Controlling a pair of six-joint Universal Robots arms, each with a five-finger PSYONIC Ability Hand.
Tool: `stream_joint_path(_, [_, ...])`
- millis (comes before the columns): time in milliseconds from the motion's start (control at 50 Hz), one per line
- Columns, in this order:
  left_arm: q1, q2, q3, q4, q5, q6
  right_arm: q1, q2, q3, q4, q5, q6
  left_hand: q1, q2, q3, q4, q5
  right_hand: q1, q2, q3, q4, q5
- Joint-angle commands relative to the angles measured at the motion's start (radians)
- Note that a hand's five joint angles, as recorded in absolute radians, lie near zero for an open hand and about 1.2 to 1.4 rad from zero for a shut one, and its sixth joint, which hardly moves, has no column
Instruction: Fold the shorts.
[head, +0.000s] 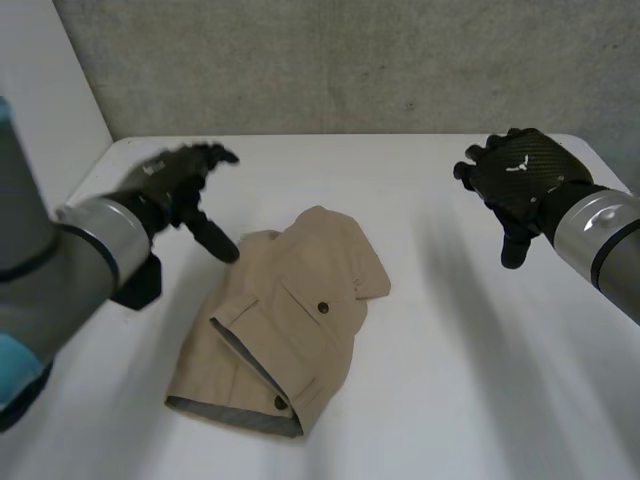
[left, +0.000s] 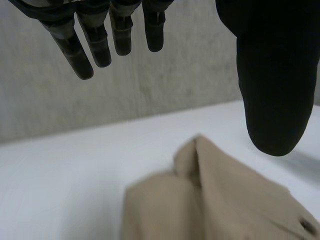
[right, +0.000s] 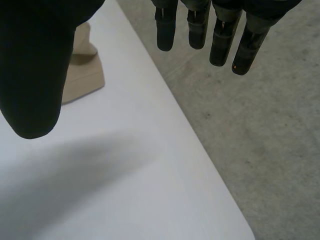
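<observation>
— Where are the hands right now?

— My left hand (head: 178, 185) hovers over the table's (head: 480, 380) left side, just beside the far left corner of the shorts (head: 285, 330). Its fingers are loosely spread, the thumb sticks out toward the cloth, and there's nothing in it. My right hand (head: 515, 180) hangs near the far right corner, well apart from the cloth, fingers straight, also empty.

— And the shorts themselves?

— Around the middle of the table, a little toward the left and near edges. They lie doubled into a bundle, grey lining showing along the near hem.

— What worries you?

— The top layer looks loose. If I pinch only that, I reckon the fold peels open. And a drag across this smooth white surface could slide the whole bundle askew.

— The room?

— Plain. A rough grey wall (head: 350, 60) runs behind the far edge, with a white panel (head: 40, 100) on the left.
</observation>
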Motion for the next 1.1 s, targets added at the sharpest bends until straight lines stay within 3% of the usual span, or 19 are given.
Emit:
stream_joint_path(20, [-0.002,-0.162,-0.004,-0.023,0.000,-0.044,-0.004,0.030,0.000,0.002,0.004,0.011,0.030,0.039,0.029,0.039,0.039,-0.028,-0.036,-0.041,-0.057,-0.068])
stream_joint_path(120, [0.002,-0.221,-0.004,-0.054,0.005,-0.057,-0.005,0.036,0.003,0.000,0.002,0.011,0.066,0.074,0.064,0.075,0.074,-0.028,-0.036,-0.041,-0.057,-0.068])
stream_joint_path(240, [0.000,-0.270,0.003,-0.075,0.016,-0.143,-0.010,0.051,0.003,-0.003,0.001,0.009,0.332,0.341,0.331,0.341,0.341,-0.028,-0.036,-0.041,-0.057,-0.068])
stream_joint_path(380, [0.000,-0.287,0.021,-0.075,0.034,-0.149,-0.010,0.054,-0.009,-0.009,-0.005,0.013,1.166,1.174,1.164,1.175,1.174,-0.028,-0.036,-0.041,-0.057,-0.068])
stream_joint_path(480, [-0.011,-0.242,0.032,-0.080,0.034,-0.130,-0.010,0.063,-0.030,-0.039,-0.010,0.022,1.169,1.177,1.168,1.178,1.178,-0.028,-0.036,-0.041,-0.057,-0.068])
stream_joint_path(560, [-0.023,-0.118,0.032,-0.083,0.036,-0.086,-0.005,0.102,-0.070,-0.087,-0.036,0.078,1.169,1.177,1.168,1.178,1.178,-0.028,-0.036,-0.041,-0.057,-0.068])
stream_joint_path(620, [-0.032,-0.023,0.038,-0.080,0.036,-0.015,-0.008,0.149,-0.122,-0.093,-0.108,0.163,1.169,1.177,1.168,1.178,1.178,-0.028,-0.036,-0.041,-0.057,-0.068])
stream_joint_path(720, [-0.049,0.106,0.061,-0.077,0.036,0.124,-0.025,0.209,-0.216,-0.090,-0.324,0.349,1.169,1.177,1.168,1.178,1.178,-0.028,-0.036,-0.041,-0.057,-0.068])
stream_joint_path(820, [-0.087,0.216,0.056,-0.094,0.036,0.311,-0.042,0.263,-0.290,-0.087,-0.459,0.508,1.169,1.177,1.168,1.178,1.178,-0.028,-0.036,-0.041,-0.057,-0.068])
stream_joint_path(960, [-0.124,0.291,0.027,-0.168,0.031,0.487,-0.032,0.390,-0.412,-0.052,-0.541,0.658,1.169,1.177,1.168,1.178,1.178,-0.028,-0.036,-0.041,-0.057,-0.068])
stream_joint_path(1100, [-0.181,0.328,-0.020,-0.196,0.031,0.517,-0.022,0.516,-0.511,0.003,-0.561,0.661,1.169,1.177,1.168,1.178,1.178,-0.028,-0.036,-0.041,-0.057,-0.068])
